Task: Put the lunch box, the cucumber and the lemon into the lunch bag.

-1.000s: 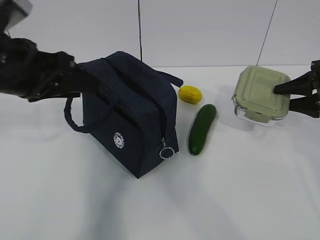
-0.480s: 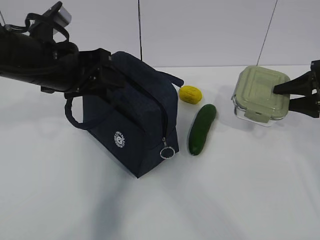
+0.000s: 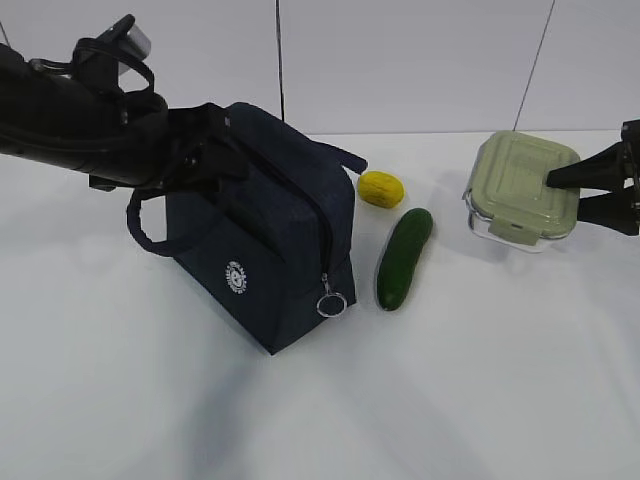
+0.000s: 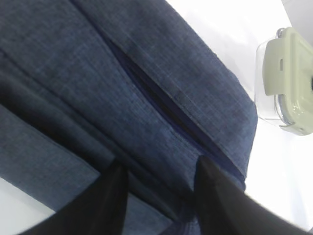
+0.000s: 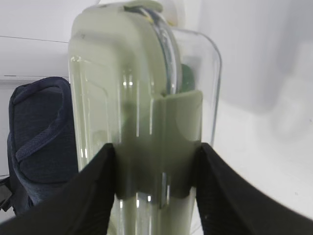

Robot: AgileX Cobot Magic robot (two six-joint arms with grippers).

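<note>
My right fingers (image 3: 560, 189) clamp the lunch box (image 3: 523, 189) near the tabletop's (image 3: 480, 380) right edge; my left fingers (image 4: 117, 191), apart, press the lunch bag's (image 3: 270, 240) top; cucumber (image 3: 403, 258) and lemon (image 3: 380, 188) lie between

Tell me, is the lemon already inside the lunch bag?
No, the lemon lies on the table beside the lunch bag, just behind the cucumber.

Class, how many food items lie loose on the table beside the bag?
2: a small yellow oval lemon right of the navy fabric lunch bag, and a dark green cucumber just in front of it.
</note>
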